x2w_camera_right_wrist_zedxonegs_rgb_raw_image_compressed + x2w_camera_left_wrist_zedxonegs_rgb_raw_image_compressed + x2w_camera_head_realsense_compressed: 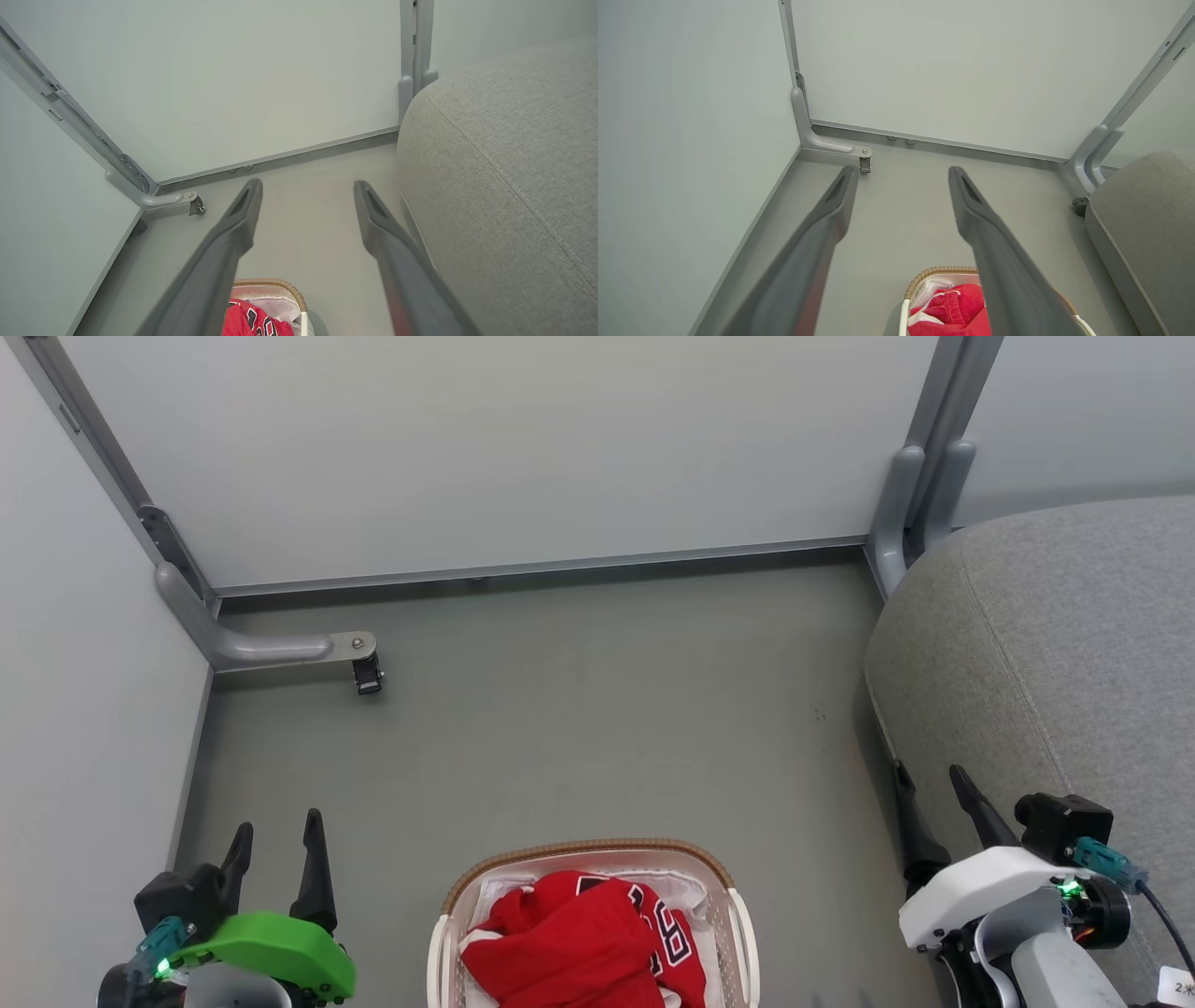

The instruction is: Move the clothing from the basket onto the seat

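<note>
Red clothing (583, 943) lies bunched in the cream basket (738, 915) at the bottom middle of the head view, a jersey with black-and-white lettering on top. The left wrist view shows the clothing (952, 308) and the basket rim (941, 270) low between the fingers. In the right wrist view the jersey (252, 322) and basket (268, 283) sit at the bottom edge. The grey seat (1055, 663) fills the right side, also seen as seat (1148, 219) and seat (504, 163). My left gripper (278, 826) stands open left of the basket, holding nothing. My right gripper (929, 775) stands open beside the seat's edge, holding nothing.
Pale partition walls (485, 448) close the floor at the back and left. A grey metal foot with a caster (367, 674) juts out at the back left. Another partition post (920, 495) stands by the seat. Grey floor (597, 728) lies between basket and wall.
</note>
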